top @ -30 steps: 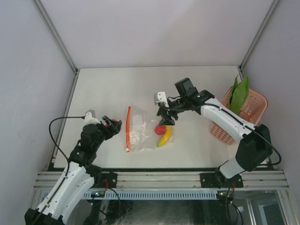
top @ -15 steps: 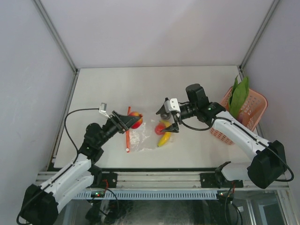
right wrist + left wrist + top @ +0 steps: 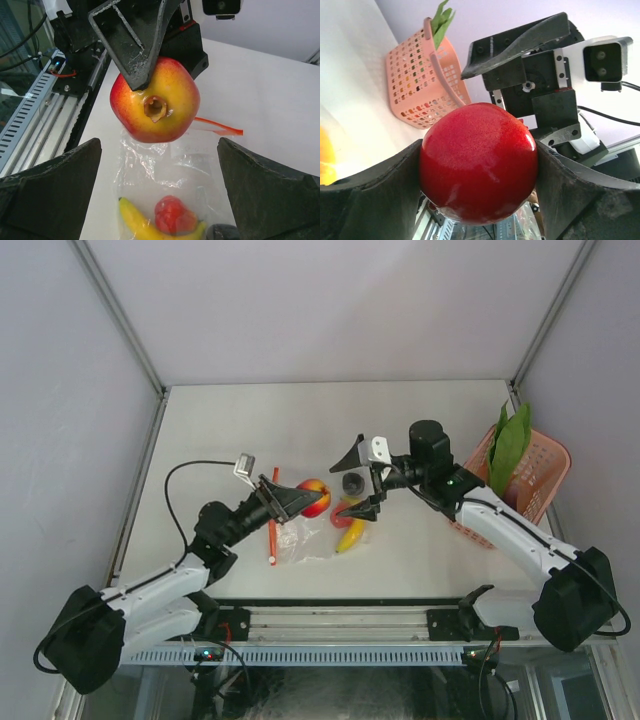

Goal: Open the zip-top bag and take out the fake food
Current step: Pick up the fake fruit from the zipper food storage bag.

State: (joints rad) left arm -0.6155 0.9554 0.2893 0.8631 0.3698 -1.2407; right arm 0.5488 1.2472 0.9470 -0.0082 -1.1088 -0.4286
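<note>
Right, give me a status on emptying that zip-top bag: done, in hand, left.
Done: the leafy vegetable stands in the basket. In hand: the left gripper holds the red-yellow fruit aloft, facing the open right gripper. Left: putting that fruit down; banana, small red fruit and dark ball are still in the zip-top bag.

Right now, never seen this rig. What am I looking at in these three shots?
It's a two-armed robot bolted to a table. One picture looks down from above; the other two come from cameras on each wrist. The left end effector grips a red-yellow fruit, held above the clear zip-top bag. The right end effector faces it, open, holding nothing. In the bag lie a banana, a small red fruit and a dark ball. A pink basket at the right holds a green leafy vegetable.
</note>
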